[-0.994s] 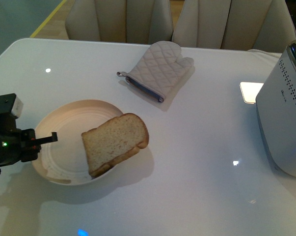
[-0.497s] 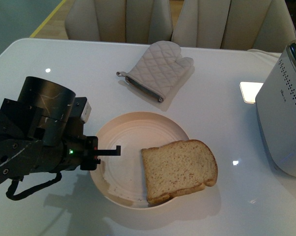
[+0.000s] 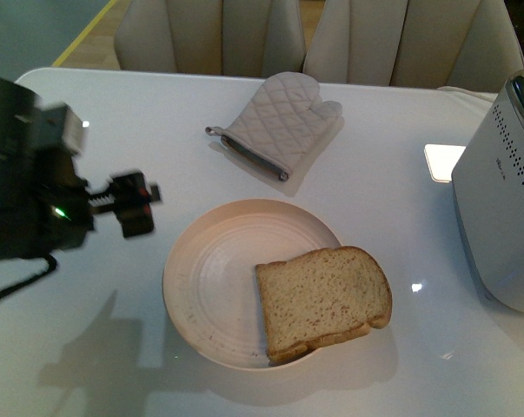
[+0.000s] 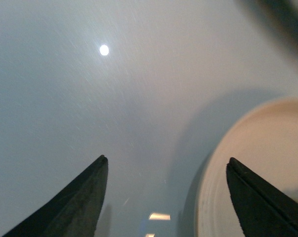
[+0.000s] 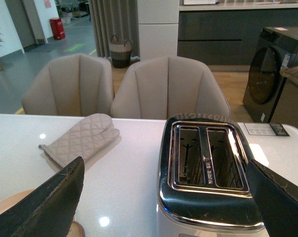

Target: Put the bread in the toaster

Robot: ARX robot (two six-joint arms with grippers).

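Observation:
The bread, a tan slice with a brown crust, lies flat on the right side of a cream plate. The white toaster stands at the table's right edge. In the right wrist view its shiny top shows two empty slots. My left gripper is open and empty, raised left of the plate. In the left wrist view its fingers frame bare table and the plate's rim. My right gripper is open and empty, above and in front of the toaster; it is out of the front view.
A quilted grey oven mitt lies at the back of the white table; it also shows in the right wrist view. Two beige chairs stand behind the table. A bright light patch lies left of the toaster.
The plate with the bread has slid right, towards the table's middle. My left gripper followed at its rim, then lifted and drew back to the left.

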